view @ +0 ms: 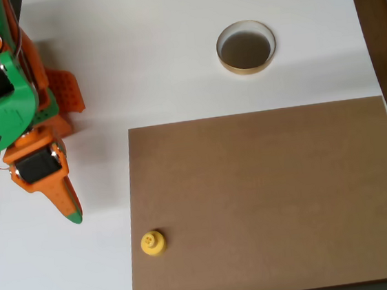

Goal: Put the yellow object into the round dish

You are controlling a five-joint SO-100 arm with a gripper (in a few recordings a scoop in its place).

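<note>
Overhead view. Arm, green and orange, at upper left over the white surface [170, 50]. Claw [72, 212] points down-right; its orange fingers with green tip appear pressed together into one point, nothing between them, holding nothing.

Yellow object [152, 243] sits upright at the lower-left corner area of a brown sheet [275, 199], just inside the sheet's left edge, knob top facing the camera. It lies below and to the right of the claw tip, near but apart, no contact.

Dish [246, 47] stands on the white surface above the sheet's top edge, right of centre, well apart from both the yellow object and the claw. Tan rim, dark bottom; interior holds nothing visible.

Sheet covers the lower right of the surface.
</note>
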